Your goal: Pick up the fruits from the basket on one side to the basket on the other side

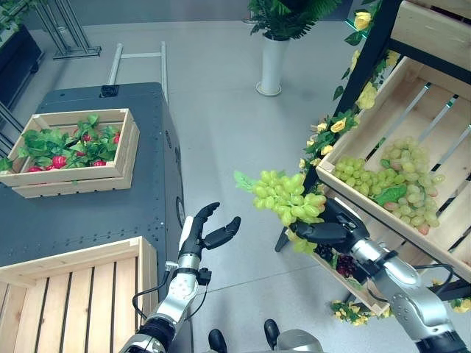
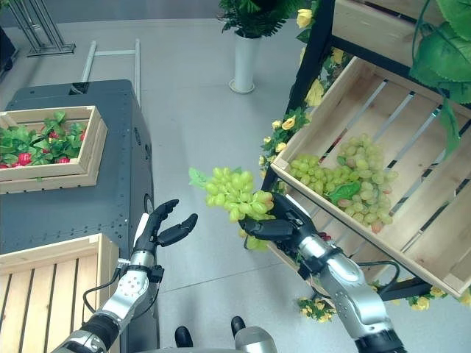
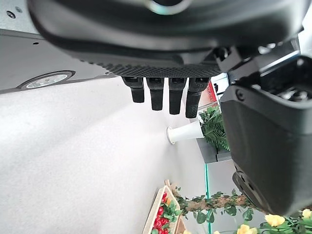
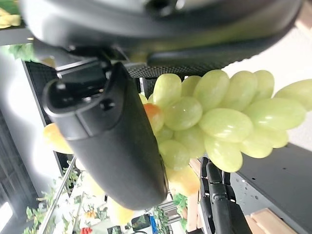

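Mid-transfer, the right hand (image 1: 327,232) grips a grape bunch (image 1: 285,196) at frame centre; next, carry it to the slatted crate (image 1: 73,294) of green grapes at right, away from the empty, loosely open left hand (image 1: 207,229).

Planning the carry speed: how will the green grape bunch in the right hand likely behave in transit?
The grape bunch juts sideways past the right hand, so it may sway. Its rounded, glossy grapes could slip. The left hand is open, free to steady it.

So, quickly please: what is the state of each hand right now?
Left hand: open, holding nothing.
Right hand: closed on the grapes.
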